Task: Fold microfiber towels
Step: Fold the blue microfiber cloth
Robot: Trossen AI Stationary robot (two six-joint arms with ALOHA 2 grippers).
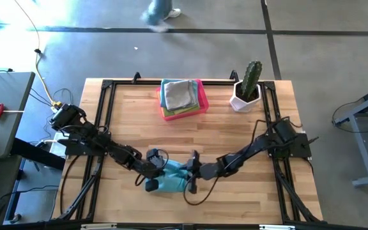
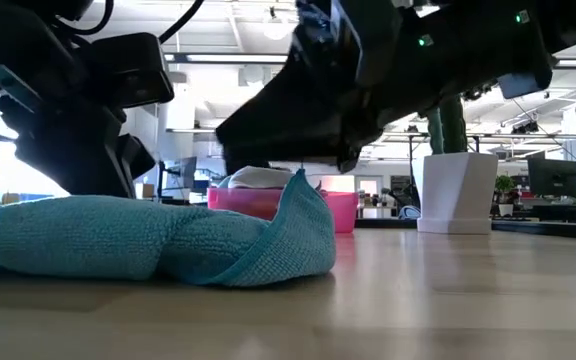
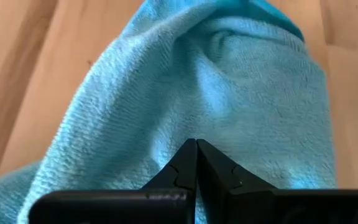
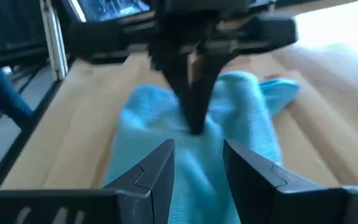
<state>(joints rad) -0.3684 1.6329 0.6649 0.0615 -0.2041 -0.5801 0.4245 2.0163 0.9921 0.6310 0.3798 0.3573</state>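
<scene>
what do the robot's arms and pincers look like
Both arms are dark, jointed and slim, trailing black cables over the wooden table. The left pincer has two black, wedge-shaped fingers tapering to points. The right pincer has matching black angular fingers with notched inner edges.

Blurred person [image 1: 159, 13] at the high view's top edge.

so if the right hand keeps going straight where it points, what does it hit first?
Likely the teal towel just ahead of the open right hand; past that, the left hand, shut and pressed onto the towel. Depth is uncertain.
</scene>
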